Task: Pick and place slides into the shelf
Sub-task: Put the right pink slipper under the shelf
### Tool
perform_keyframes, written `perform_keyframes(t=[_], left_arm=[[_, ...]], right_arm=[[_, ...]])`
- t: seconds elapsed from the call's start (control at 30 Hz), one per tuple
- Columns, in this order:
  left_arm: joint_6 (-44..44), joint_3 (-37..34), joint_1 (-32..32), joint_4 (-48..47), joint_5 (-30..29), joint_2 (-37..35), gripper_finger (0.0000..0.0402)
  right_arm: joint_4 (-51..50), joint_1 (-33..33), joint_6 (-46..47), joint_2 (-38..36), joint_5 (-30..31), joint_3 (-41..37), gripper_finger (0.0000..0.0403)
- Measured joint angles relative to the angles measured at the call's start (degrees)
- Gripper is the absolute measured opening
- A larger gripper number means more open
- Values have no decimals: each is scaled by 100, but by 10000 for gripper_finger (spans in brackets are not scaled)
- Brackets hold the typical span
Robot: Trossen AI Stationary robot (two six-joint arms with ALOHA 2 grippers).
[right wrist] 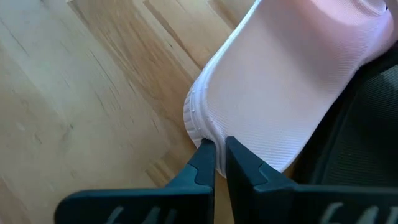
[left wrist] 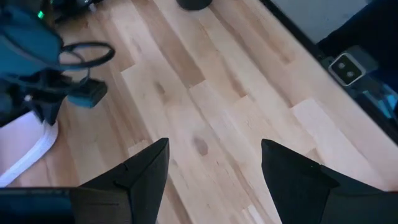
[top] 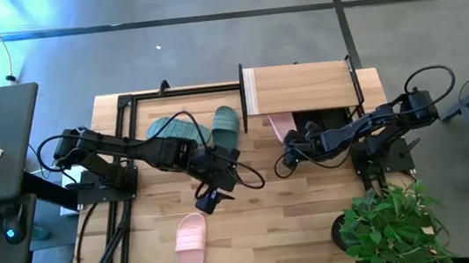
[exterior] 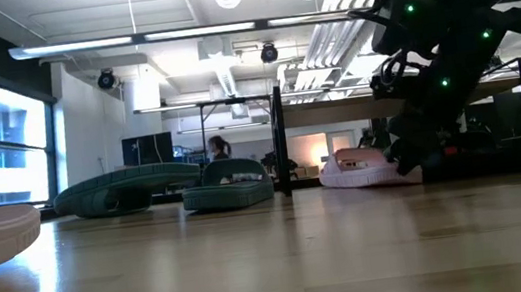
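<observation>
The shelf (top: 300, 87), with its light wooden top, stands at the table's far right. A pale pink slide (top: 282, 126) lies sole-down on the table at the shelf's near left corner, partly under the board. My right gripper (top: 293, 149) is shut at this slide's near end (right wrist: 249, 87). A second pink slide (top: 190, 250) lies near the front edge. Two teal slides (top: 176, 127) (top: 227, 125) lie at the far middle. My left gripper (top: 209, 196) hangs open over bare wood at mid-table, holding nothing (left wrist: 214, 146). My right gripper's shut fingertips (right wrist: 205, 155) meet the rounded end rim (right wrist: 198, 127) of the pink slide. They come slanting down from the table's near right side. The slide lies flat on the table (exterior: 364, 168). Whether the rim reaches in between the tips I cannot tell.
A bare black metal frame (top: 125, 144) stands on the table's left part, around the left arm. Something dark (top: 309, 128) lies under the shelf beside the pink slide. A potted plant (top: 388, 220) stands at the near right corner. Bare wood lies between the arms.
</observation>
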Motion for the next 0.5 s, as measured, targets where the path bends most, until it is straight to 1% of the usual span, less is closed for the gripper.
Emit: perform_keyframes(t=[0.17, 0.23, 0.33, 0.4, 0.5], left_arm=[[-82, 0, -65, -147, -379, 70, 239], [-155, -13, -134, -332, -489, 105, 239], [-439, 14, -284, -474, -530, 211, 239], [-721, -23, -391, -925, -530, 262, 239], [-1225, 10, -562, -1155, -529, 378, 239]], right_arm=[[15, -1, -58, 0, -12, 0, 1], [33, -1, -148, 0, -12, -1, 9], [56, -1, -266, 0, -14, -1, 31], [101, -4, -433, 0, -13, -1, 52], [144, -4, -461, 0, 14, -1, 87]])
